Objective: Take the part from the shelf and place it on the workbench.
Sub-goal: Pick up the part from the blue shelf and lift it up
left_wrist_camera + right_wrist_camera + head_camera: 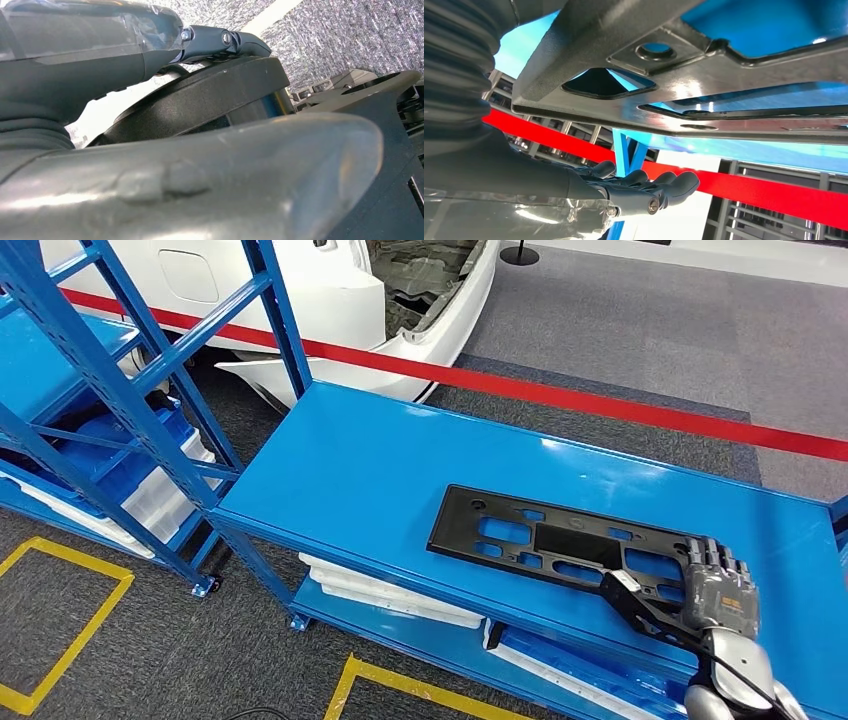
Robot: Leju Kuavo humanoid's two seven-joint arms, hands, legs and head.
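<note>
The black flat part (560, 545), a long plate with several cut-outs, lies flat on the blue shelf (360, 470), toward its right half. My right hand (722, 585) is at the part's right end, at the shelf's front edge. In the right wrist view the part (664, 95) runs close by, and the fingers (649, 190) stretch out straight with a gap between them and the plate, holding nothing. My left hand (100, 55) hangs beside my body, fingers (225, 41) extended and holding nothing.
A blue shelf rack (120, 390) with blue and white bins (150, 500) stands to the left of the shelf. White trays (390, 595) sit on the shelf's lower level. A red barrier tape (600, 405) and a white car (330, 300) lie beyond. Yellow floor tape (70, 640) marks the carpet.
</note>
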